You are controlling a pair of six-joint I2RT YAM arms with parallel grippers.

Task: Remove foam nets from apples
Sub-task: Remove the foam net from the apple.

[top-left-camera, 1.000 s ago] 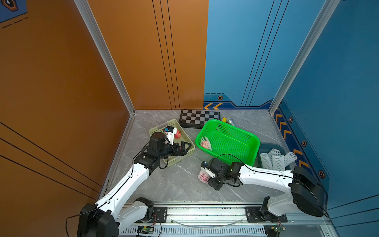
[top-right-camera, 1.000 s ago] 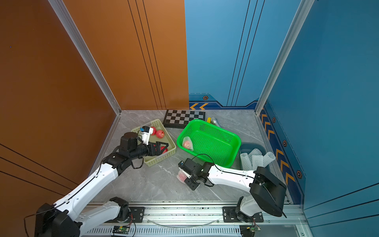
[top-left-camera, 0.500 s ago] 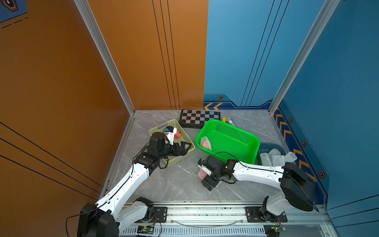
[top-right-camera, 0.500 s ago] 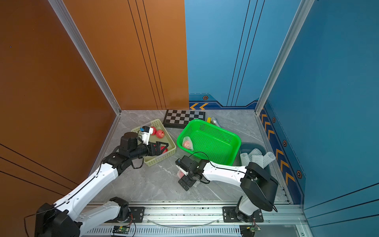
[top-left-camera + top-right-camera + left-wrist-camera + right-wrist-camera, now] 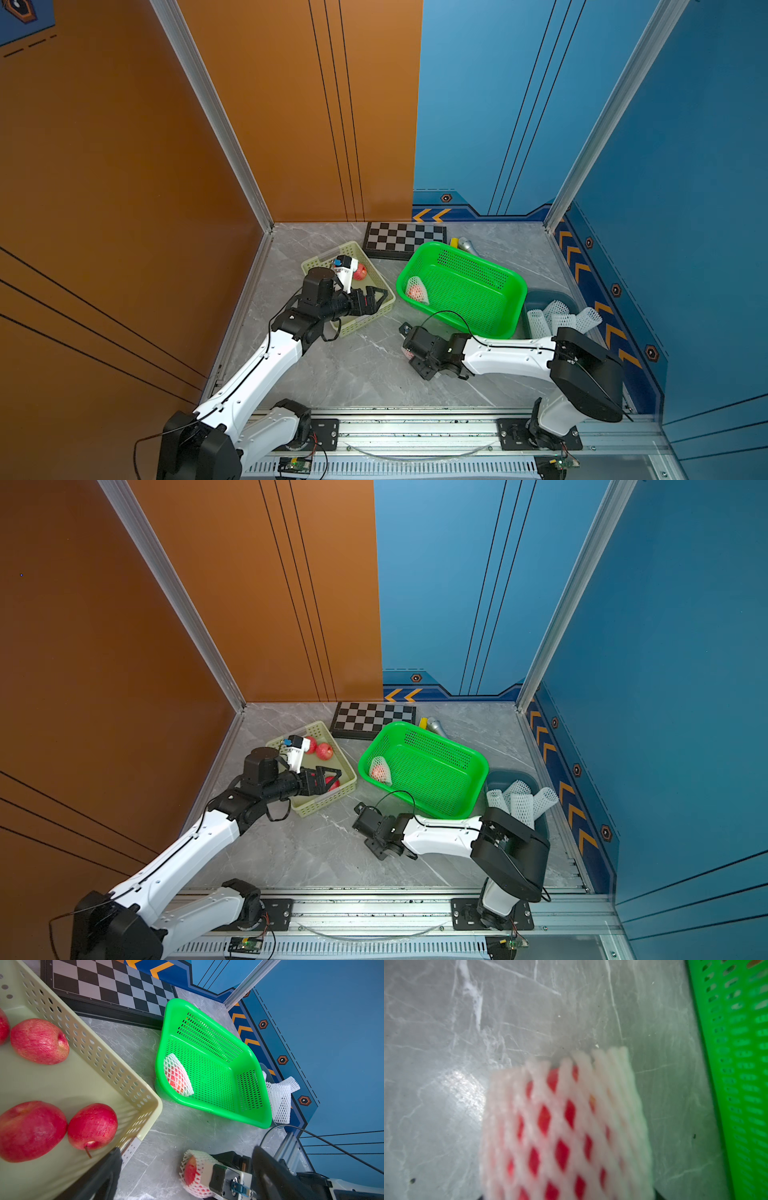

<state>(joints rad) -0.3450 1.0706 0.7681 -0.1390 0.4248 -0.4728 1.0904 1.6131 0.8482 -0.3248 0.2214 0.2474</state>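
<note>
- The right gripper [image 5: 411, 352] has its jaws around a small red apple [image 5: 190, 1171] wrapped in a white foam mesh net [image 5: 571, 1115]. It is low over the grey marbled table [image 5: 365, 374], near the green perforated plastic basket [image 5: 515, 282]. I cannot tell whether it has clamped.
- The left gripper [image 5: 380, 296] gapes wide and empty above the beige perforated basket [image 5: 320, 259], where bare red apples [image 5: 39, 1041] lie.
- Another netted apple [image 5: 417, 290] sits in a corner of the green basket. Loose white nets [image 5: 557, 318] fill the dark bin [image 5: 544, 296] beside it.
- Risk: the soft mesh may slip, letting the apple roll away across the table.
- Risk: pinching the fruit through the mesh would pin the sleeve, so pulling stretches it without freeing it.
- Risk: the left gripper could clip the beige rim as it crosses over.
</note>
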